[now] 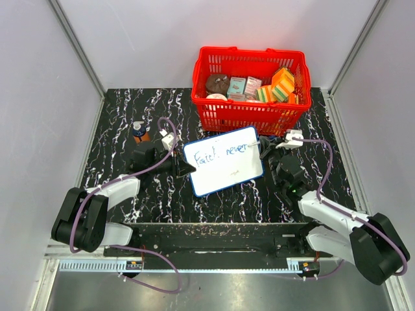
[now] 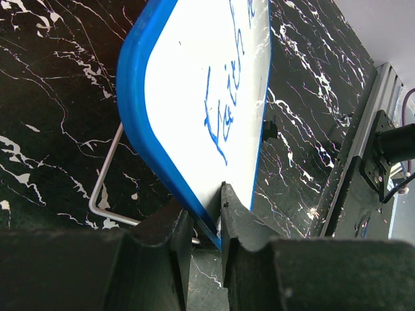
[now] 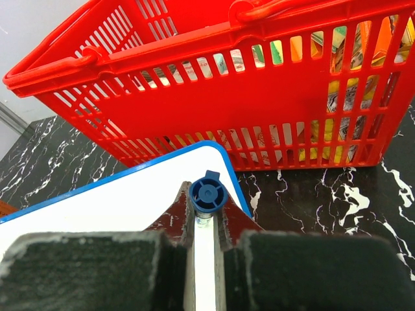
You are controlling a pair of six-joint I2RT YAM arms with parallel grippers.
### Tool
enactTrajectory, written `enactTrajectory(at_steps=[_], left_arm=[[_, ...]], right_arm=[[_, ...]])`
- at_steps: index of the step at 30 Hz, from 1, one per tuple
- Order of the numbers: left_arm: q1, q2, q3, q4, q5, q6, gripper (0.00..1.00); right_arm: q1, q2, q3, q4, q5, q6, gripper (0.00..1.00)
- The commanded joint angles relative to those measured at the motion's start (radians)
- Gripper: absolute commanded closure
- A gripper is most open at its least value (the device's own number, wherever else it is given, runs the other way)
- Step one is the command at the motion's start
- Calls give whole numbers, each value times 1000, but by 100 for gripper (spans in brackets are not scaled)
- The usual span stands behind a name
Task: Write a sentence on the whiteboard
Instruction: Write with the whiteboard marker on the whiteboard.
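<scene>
whiteboard [image 1: 224, 170]: white face, thin blue frame, rounded corners; tilted up, mid worktop [image 1: 123, 110], just in front of the red basket [image 1: 246, 120].
sentence [image 1: 220, 154]: blue handwriting, "faith never", one line across the upper part; lower part blank.
left hand [image 2: 206, 220]: clamped on the board's left edge near a corner; wire stand [image 2: 104, 175] behind the board.
right hand [image 3: 206, 217]: closed around a marker [image 3: 207, 194] with a blue end, at the board's far right corner.
edges: that corner close under the basket wall; touching or apart, cannot tell.
room: bare marbled worktop between board and arm bases; small bottle [image 1: 139, 131] at left rear, well apart.
</scene>
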Motion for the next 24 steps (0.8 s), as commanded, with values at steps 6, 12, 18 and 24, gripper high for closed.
enactTrajectory(at_steps=[6, 12, 18, 24], left_arm=[[5, -7, 8, 8, -110, 141, 100], [5, -9, 8, 8, -109, 141, 100], [5, -9, 8, 8, -110, 141, 100], [5, -9, 10, 8, -110, 139, 100]], right_arm=[[-8, -41, -11, 13, 14, 10, 100], [-9, -63, 17, 12, -24, 7, 100], [-8, -103, 25, -20, -75, 17, 100], [-3, -152, 25, -70, -130, 40, 100]])
